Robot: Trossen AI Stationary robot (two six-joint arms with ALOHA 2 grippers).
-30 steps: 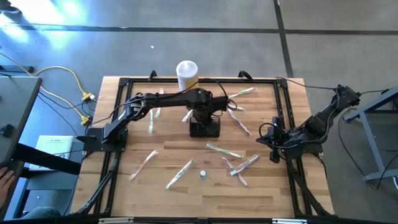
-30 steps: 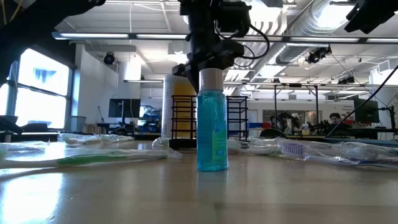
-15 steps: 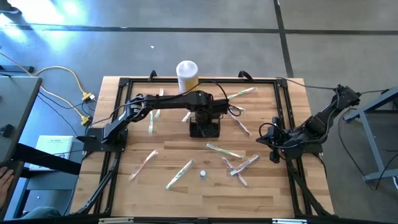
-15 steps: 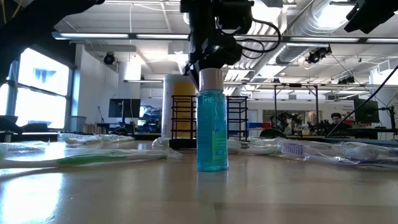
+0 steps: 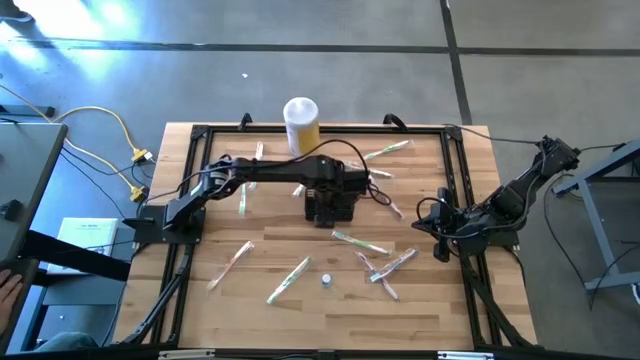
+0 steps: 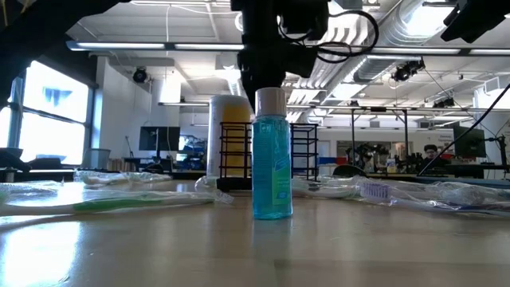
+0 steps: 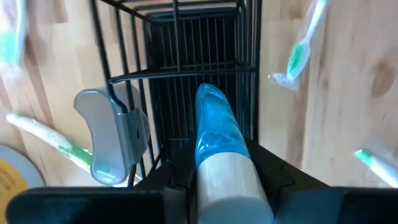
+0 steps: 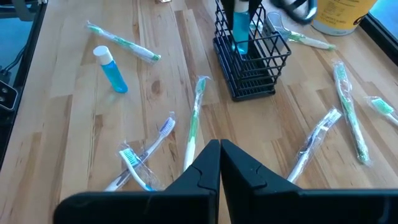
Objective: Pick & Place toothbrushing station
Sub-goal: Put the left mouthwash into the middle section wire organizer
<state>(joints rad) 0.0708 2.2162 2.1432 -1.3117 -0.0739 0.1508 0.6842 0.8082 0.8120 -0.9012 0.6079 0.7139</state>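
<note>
In the low view a second blue bottle (image 6: 272,155), standing free near the table's front edge, blocks the middle of the black wire-mesh basket (image 6: 239,155) behind it, and the arm above is only a dark mass cut off by the frame. The left gripper (image 7: 214,177), its arm reaching from the table's left side to the centre, hangs directly over the basket (image 5: 329,203) with its fingers clamped on a blue bottle (image 7: 219,134) pointing down into the open top, beside a grey clip (image 7: 112,134) on the rim. The right gripper (image 8: 220,155) waits closed and empty at the table's right side, well apart from the basket, which stands mid-table just in front of the yellow-and-white canister (image 5: 301,122).
</note>
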